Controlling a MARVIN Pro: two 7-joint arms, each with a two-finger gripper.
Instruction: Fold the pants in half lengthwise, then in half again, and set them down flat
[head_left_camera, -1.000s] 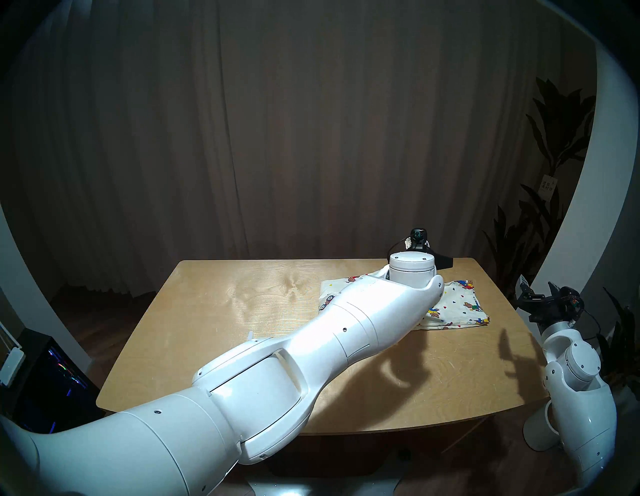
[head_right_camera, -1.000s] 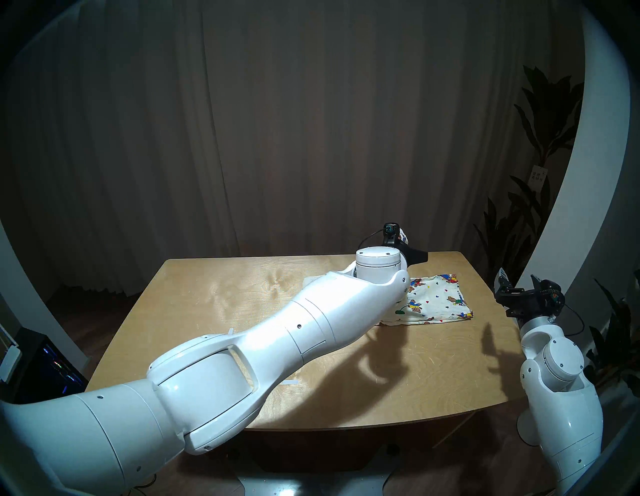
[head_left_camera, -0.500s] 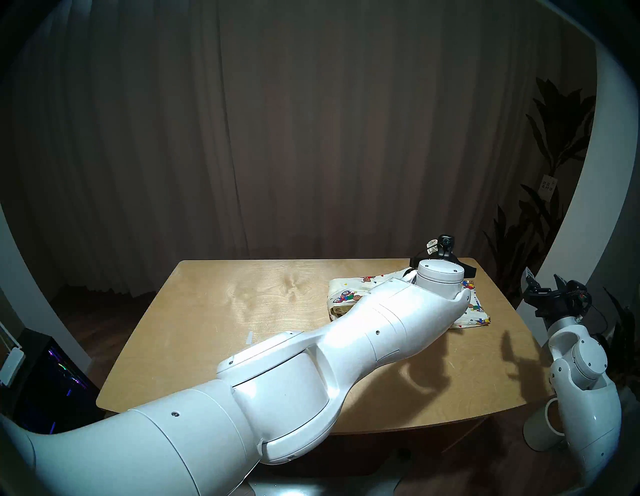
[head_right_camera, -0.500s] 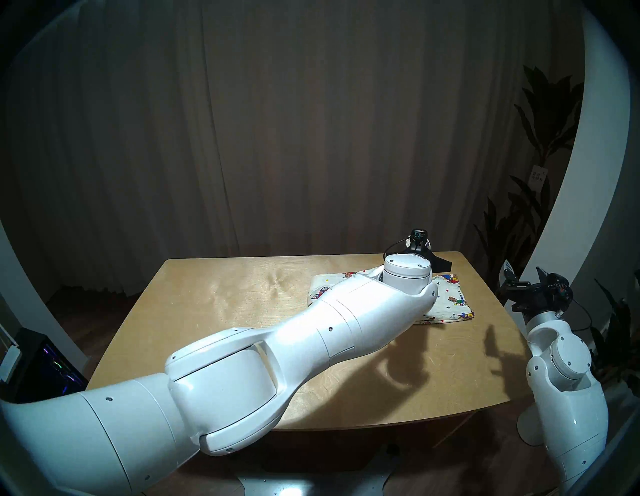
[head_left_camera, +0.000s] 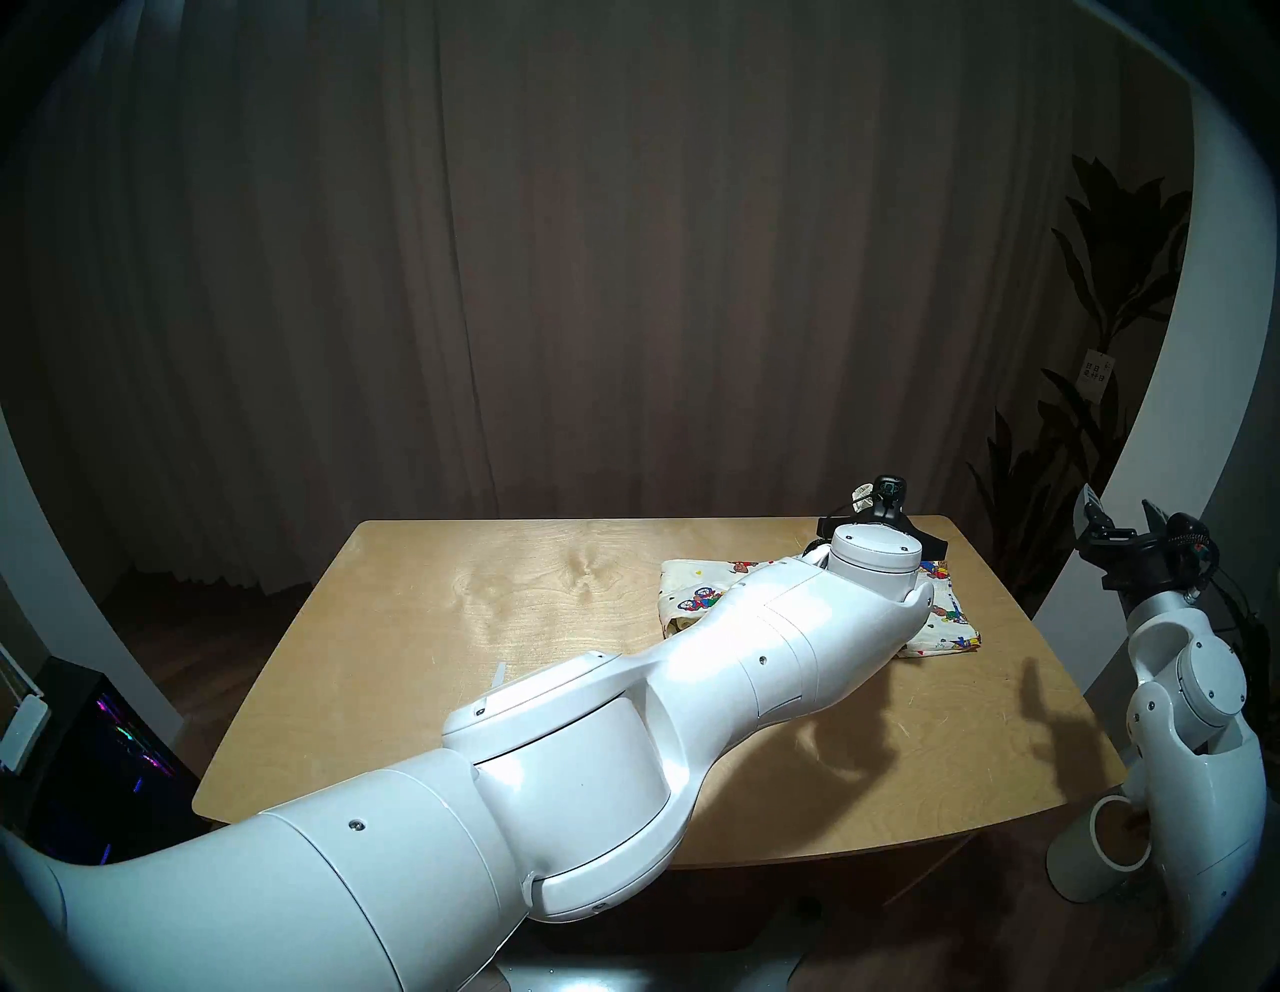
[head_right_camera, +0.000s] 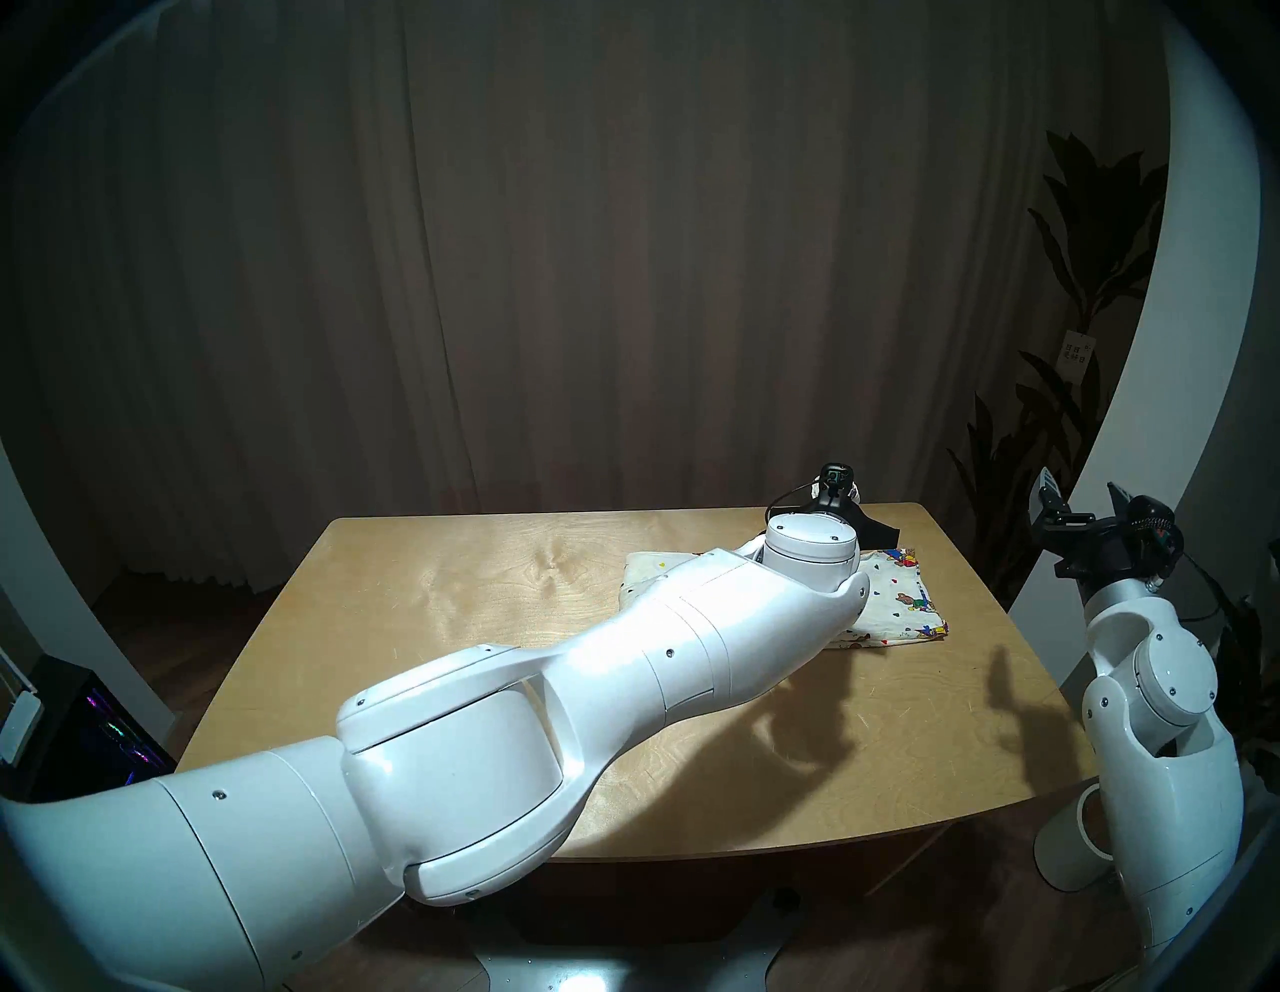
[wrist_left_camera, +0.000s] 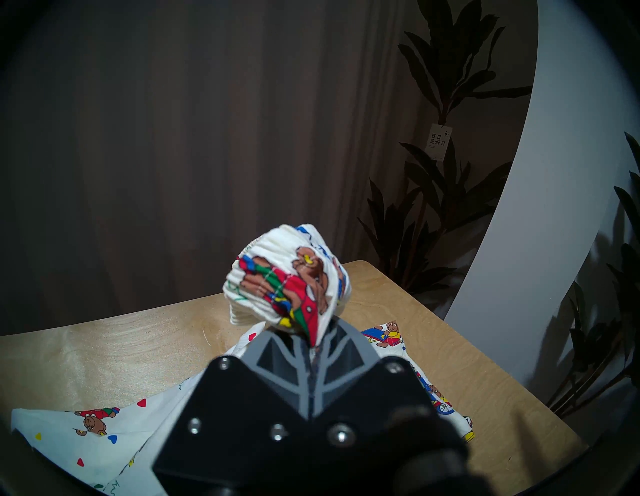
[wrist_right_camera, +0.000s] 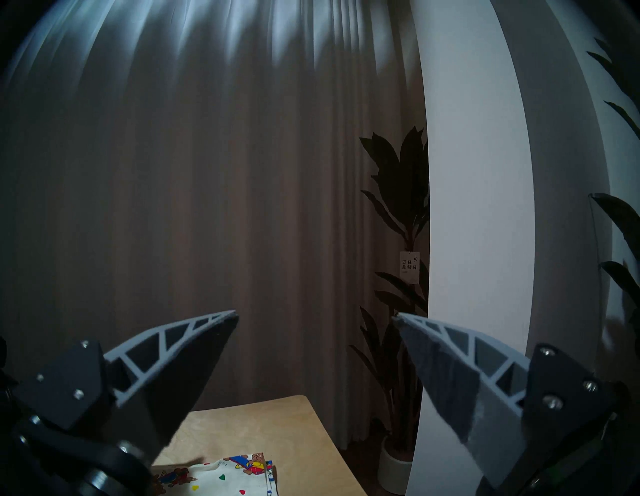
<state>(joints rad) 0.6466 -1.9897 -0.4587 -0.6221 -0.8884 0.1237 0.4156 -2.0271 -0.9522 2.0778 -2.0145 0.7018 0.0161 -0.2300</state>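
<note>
The cream-white printed pants (head_left_camera: 954, 618) lie folded on the far right part of the wooden table (head_left_camera: 485, 623); they also show in the head right view (head_right_camera: 900, 603). My left arm crosses the table and hides their middle. My left gripper (wrist_left_camera: 313, 346) is shut on the bunched gathered waist (wrist_left_camera: 287, 280), held up above the flat cloth (wrist_left_camera: 86, 426). My right gripper (head_left_camera: 1116, 506) is open and empty, raised beyond the table's right edge. Its spread fingers show in the right wrist view (wrist_right_camera: 316, 317), with a pants corner (wrist_right_camera: 225, 481) below.
A white pot (head_left_camera: 1094, 859) stands on the floor by my right arm. A dark leafy plant (head_left_camera: 1108, 277) fills the right corner. A dark box with coloured lights (head_left_camera: 104, 748) sits at the left. A small white tape mark (head_left_camera: 500, 672) lies on the table.
My left gripper has carried the waist end rightward over the rest of the pants, then almost stopped. My right arm has risen.
</note>
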